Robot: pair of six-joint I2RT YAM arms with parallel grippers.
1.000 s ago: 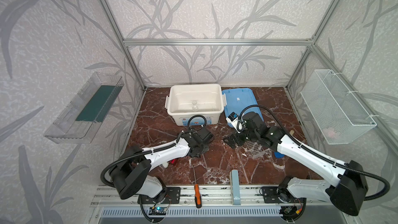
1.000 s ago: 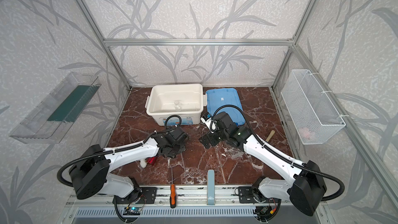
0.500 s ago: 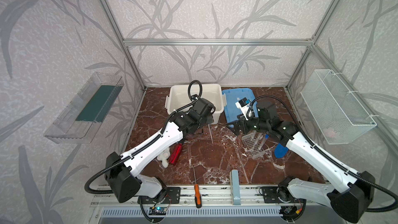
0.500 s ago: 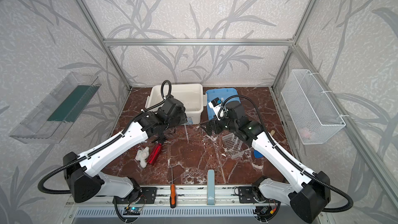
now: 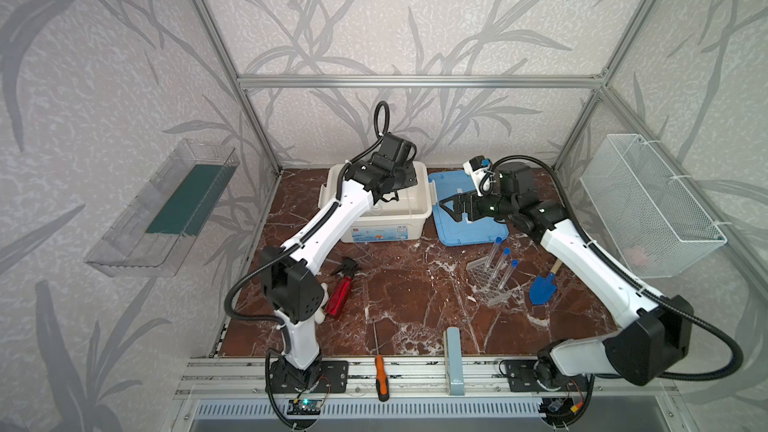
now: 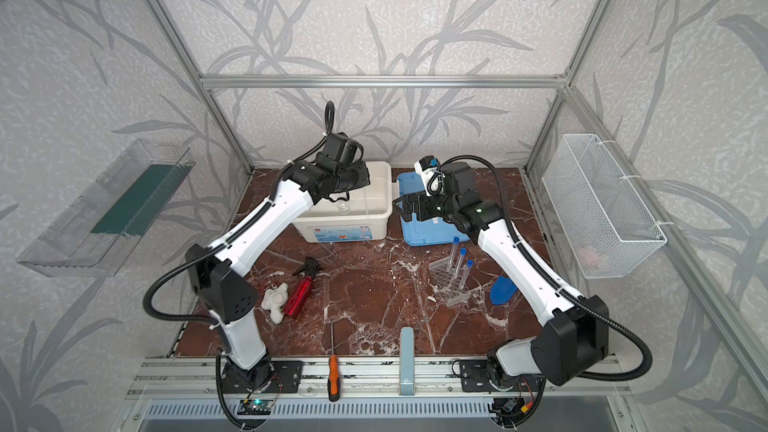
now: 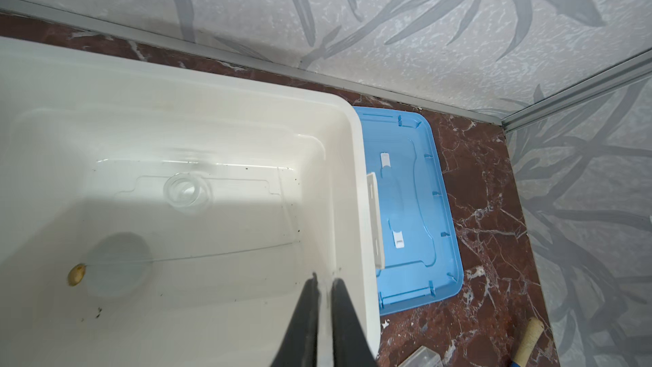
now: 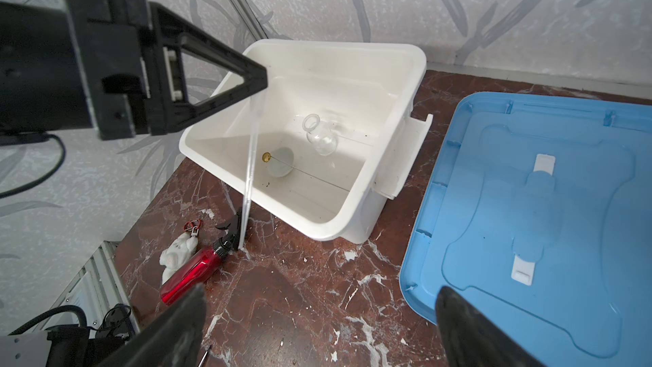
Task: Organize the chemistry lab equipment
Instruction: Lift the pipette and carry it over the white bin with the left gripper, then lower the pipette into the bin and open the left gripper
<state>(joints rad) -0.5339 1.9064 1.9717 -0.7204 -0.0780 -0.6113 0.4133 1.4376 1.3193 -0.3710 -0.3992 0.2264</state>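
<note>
My left gripper [image 8: 260, 77] is shut on a thin clear dropper [image 8: 251, 157] that hangs from its tips over the white bin [image 8: 418, 65]. In the left wrist view its fingertips [image 7: 324, 278] are nearly together above the bin's inside. A small glass jar [image 7: 185, 188], a white round dish [image 7: 118, 264] and a thin clear rod with a yellowish end [image 7: 77, 274] lie in the bin. The clear rack [image 5: 488, 284] stands to the right with three blue-capped tubes [image 5: 496, 261] in it. My right gripper [image 5: 451, 207] is open and empty above the blue lid [image 5: 469, 232].
A red spray bottle [image 6: 299, 295] and a white toy [image 6: 274, 299] lie at the left. A blue scoop [image 5: 542, 288] lies beside the rack. An orange-handled screwdriver [image 5: 380, 376] rests on the front rail. A wire basket [image 5: 648, 205] hangs on the right wall.
My left gripper rose from the middle of the table and carried the dropper back over the bin. My right gripper drew away from the middle, up and back over the blue lid.
</note>
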